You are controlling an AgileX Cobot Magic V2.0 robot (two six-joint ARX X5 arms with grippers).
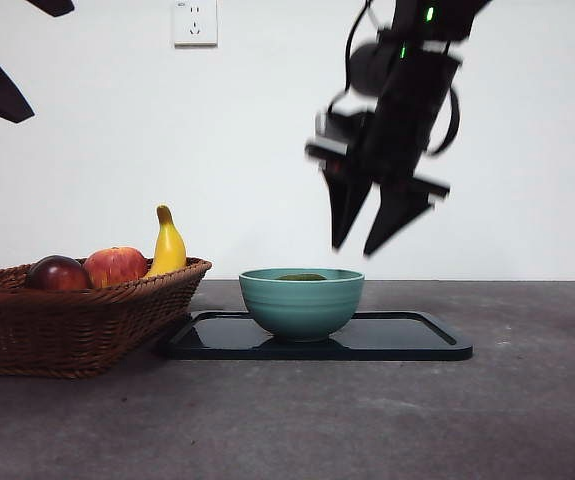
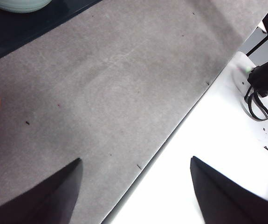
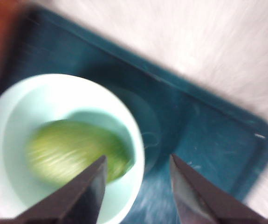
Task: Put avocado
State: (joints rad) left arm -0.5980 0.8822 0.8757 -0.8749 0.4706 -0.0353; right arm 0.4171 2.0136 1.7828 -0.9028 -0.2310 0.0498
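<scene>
Looks basically done: on the desk (image 1: 527,400), the dark tray (image 1: 407,340) carries the teal bowl (image 1: 302,300), and the avocado (image 3: 73,151) lies inside that bowl. Right end effector (image 1: 367,235) hangs above the bowl, spread, empty. Left end effector (image 2: 136,191) waits away from the bowl, spread too.

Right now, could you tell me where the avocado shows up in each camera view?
Front view: only the top of the avocado peeks over the rim of the bowl.
Left wrist view: not visible; just an edge of the bowl.
Right wrist view: the avocado lies inside the bowl.
Shared landmark: the bowl.
</scene>
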